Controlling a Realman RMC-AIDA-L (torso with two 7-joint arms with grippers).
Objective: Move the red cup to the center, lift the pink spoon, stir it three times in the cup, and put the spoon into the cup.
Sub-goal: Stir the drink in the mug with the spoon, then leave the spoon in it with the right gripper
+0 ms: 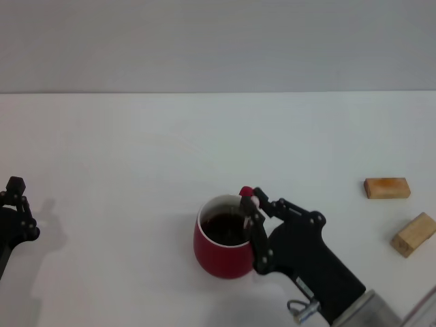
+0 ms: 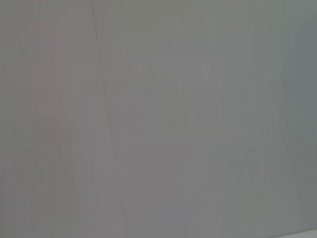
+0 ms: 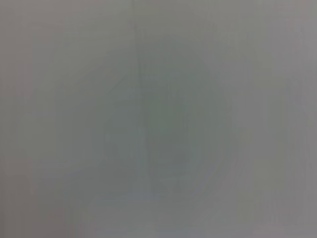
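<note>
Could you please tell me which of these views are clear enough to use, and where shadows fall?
Head view: evenly lit, the red cup and right hand readable; a soft shadow lies beside the left hand. Left wrist and right wrist views: featureless grey, nothing recognisable.

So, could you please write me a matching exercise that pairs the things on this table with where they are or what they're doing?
Things:
1. red cup
2. right gripper
3. left gripper
4. wooden blocks

Places or states:
A. idle at the table's left edge
B. lying far right
C. near the middle, holding dark liquid
D. at the cup's rim

Pairs: 1-C, 2-D, 3-A, 4-B
</note>
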